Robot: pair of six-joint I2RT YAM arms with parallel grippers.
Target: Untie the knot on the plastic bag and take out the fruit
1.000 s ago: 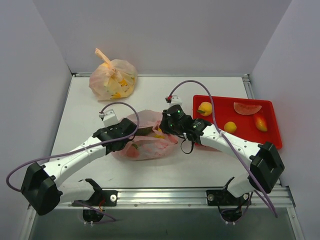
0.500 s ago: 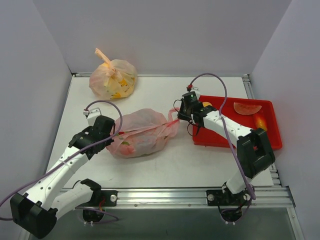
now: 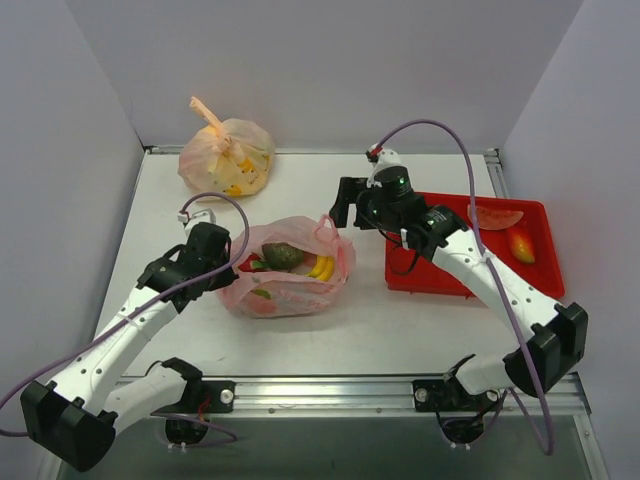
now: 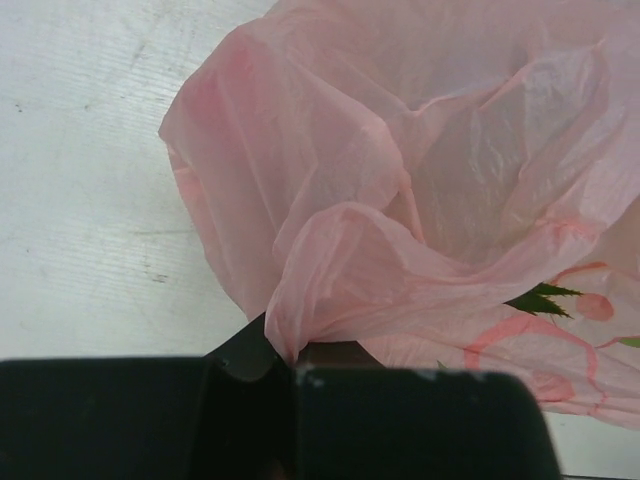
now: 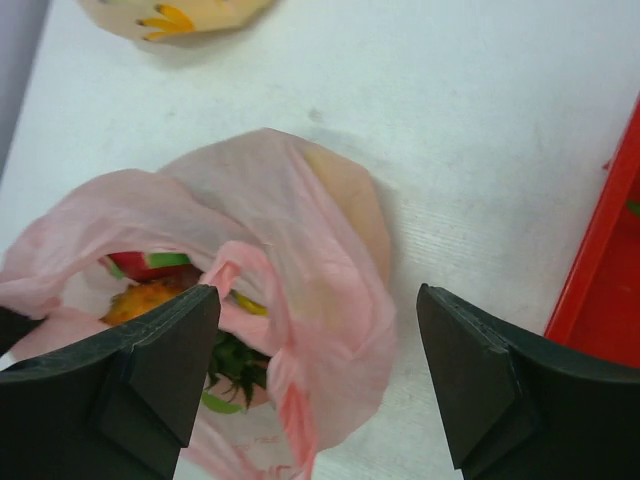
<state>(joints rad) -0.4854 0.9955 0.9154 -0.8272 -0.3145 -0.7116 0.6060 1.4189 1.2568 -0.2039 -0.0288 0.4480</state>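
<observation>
The thin translucent pink plastic bag (image 3: 290, 290) lies mid white tabletop (image 3: 420, 330), its mouth gaping and nothing tied at its top, so the untying looks done. A dark green avocado (image 3: 283, 256), a yellow banana bunch (image 3: 321, 267) and a red fruit (image 3: 252, 264) sit inside; taking them out remains. The left claw (image 4: 285, 360) pinches the bag's left rim. The right claw (image 5: 318, 300) hangs spread and empty over its far right edge.

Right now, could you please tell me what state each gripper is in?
Left gripper: closed on the rim of the thin translucent pink plastic bag.
Right gripper: open, holding nothing.
</observation>
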